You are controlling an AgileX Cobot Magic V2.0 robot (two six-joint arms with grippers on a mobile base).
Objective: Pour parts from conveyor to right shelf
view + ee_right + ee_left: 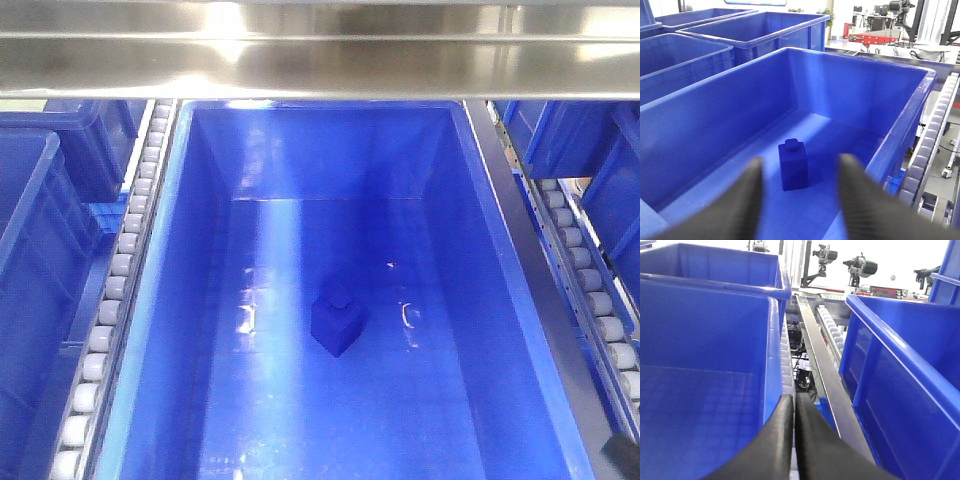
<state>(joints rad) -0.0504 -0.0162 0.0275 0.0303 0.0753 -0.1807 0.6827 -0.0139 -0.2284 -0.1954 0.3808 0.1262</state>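
Note:
One of the parts, a small blue block [337, 320] with a round stud on top, stands upright on the floor of a deep blue bin [480, 230] on the right shelf [320, 60]. In the right wrist view the block [793, 167] stands ahead of my right gripper [800, 161]. That gripper hangs open over the near end of the bin [855, 95] and holds nothing. My left gripper [793, 400] is shut and empty. It sits over the roller rail [786, 367] between two bins. Conveyor rollers are in view.
More blue bins stand on both sides [40, 220] [600, 150], separated by roller rails [120, 270] [590, 290]. A steel crossbar runs across the top of the front view. The left wrist view shows a bin close on each side [705, 365] [910, 365] and a steel rail [825, 370].

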